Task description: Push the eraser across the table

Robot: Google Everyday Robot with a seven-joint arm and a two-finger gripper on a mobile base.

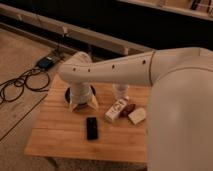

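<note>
The eraser [92, 128] lies flat on the table [55, 137], in the near half and a little left of the middle, with its long side running from the far edge toward the near edge and bare planks on all sides of it. The gripper [83, 104] hangs further back, toward the far edge on the left part of the top. It points down over a black bowl [80, 95], its two pale fingers [73, 105] spread apart and holding nothing. It does not touch the eraser. To do the push well, I judge that the gripper should first move across from above the bowl, then come down just beside one side of the eraser, low enough to meet its thin edge instead of riding over it. A push on the middle of a long side should keep it from turning. The open planks to the left look like the safer way to go, because things crowd the right. There a white carton [116, 110] lies at a slant just beyond the eraser's far right corner, close but apart. Past it are a small brown thing [129, 108], a tan block [136, 116] and a clear bottle [120, 92]. The carton carries dark marks on a label, but no word or brand on it can be read. Cables [20, 84] trail on the floor to the left of the table.
</note>
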